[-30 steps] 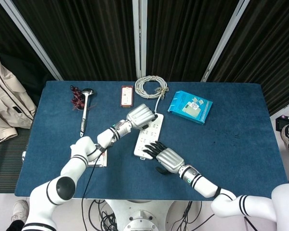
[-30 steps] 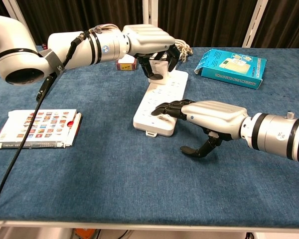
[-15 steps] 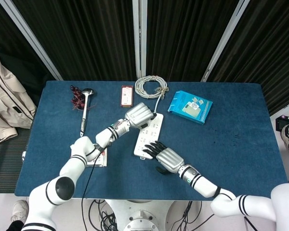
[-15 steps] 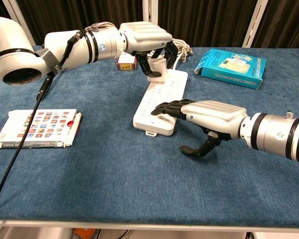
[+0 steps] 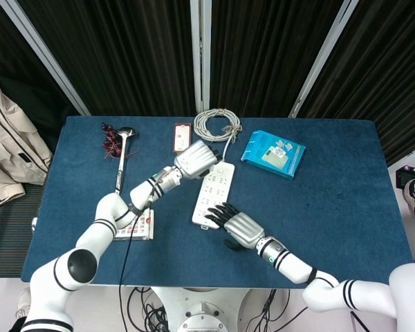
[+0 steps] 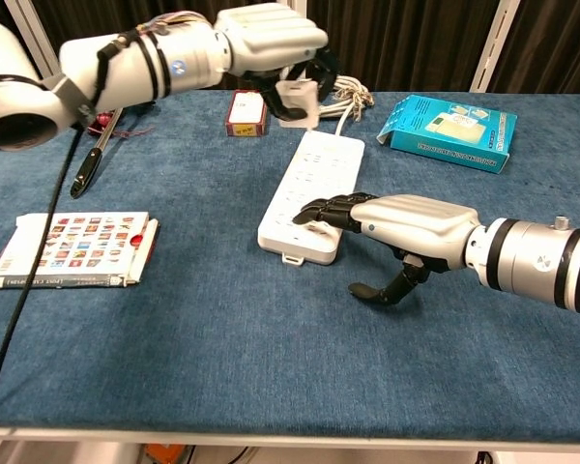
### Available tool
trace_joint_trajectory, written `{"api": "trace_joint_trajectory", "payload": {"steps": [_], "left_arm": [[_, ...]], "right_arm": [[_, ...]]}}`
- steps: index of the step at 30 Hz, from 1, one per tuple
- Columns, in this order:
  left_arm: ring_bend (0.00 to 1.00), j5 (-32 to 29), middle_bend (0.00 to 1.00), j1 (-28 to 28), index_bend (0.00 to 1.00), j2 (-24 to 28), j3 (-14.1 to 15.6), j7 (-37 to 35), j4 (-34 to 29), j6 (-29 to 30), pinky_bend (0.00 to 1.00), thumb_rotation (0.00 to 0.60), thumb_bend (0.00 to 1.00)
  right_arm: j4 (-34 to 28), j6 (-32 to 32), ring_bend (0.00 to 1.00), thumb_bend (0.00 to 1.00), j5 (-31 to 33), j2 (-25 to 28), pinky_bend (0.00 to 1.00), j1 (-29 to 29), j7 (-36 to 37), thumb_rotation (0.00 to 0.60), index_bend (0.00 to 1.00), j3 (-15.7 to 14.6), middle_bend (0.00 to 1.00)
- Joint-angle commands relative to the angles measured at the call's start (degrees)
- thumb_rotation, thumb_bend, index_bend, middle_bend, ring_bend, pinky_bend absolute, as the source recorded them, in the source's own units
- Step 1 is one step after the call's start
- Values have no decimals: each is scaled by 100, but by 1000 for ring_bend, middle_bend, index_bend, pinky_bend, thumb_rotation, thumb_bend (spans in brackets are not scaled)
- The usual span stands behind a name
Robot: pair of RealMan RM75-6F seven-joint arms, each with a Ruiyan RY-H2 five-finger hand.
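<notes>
Apparently mid-unplugging, the left hand [image 6: 271, 39] held a white plug [image 6: 298, 101] lifted at the strip's [image 6: 309, 193] twelve o'clock, while the right hand's [image 6: 406, 227] spread fingers pinned it; setting the plug aside seemed next.

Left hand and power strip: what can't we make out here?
- White plug in the left hand: prongs hidden by its fingers, chest view; wholly under the hand in head view.
- Power strip near sockets: covered by the right hand.
- Red card print: too small.
</notes>
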Motion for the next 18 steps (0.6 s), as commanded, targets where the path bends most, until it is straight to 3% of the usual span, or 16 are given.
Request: {"api": "trace_joint_trajectory", "payload": {"steps": [1,4,7,11,18], "left_arm": [[609,-109,661,256,561,275,7,242,-331,-85,793,600,429],[478,-297,554,466,450,520,-14,589,-794,-430,614,600,431],[266,-636,368,658,252,777,-209,962,-1493,-645,339,600,370],[140,-1090,233,955,120,1285,-513,1500,-2620,-571,238,600,238],[122,-1687,213,2007,89,2370,-791,2212,-4366,557,209,600,158]], "right_arm": [[-97,188,0,371,-110,79,0,-58,13,600,0,5,50],[-227,378,0,370,-214,198,0,-121,35,600,0,5,50],[-399,570,0,351,-314,355,0,-186,44,600,0,7,50],[-732,931,0,325,-476,705,0,-330,-39,600,0,-2,49],[-1516,1917,0,308,-768,1770,0,-878,-319,600,0,-103,50]]}}
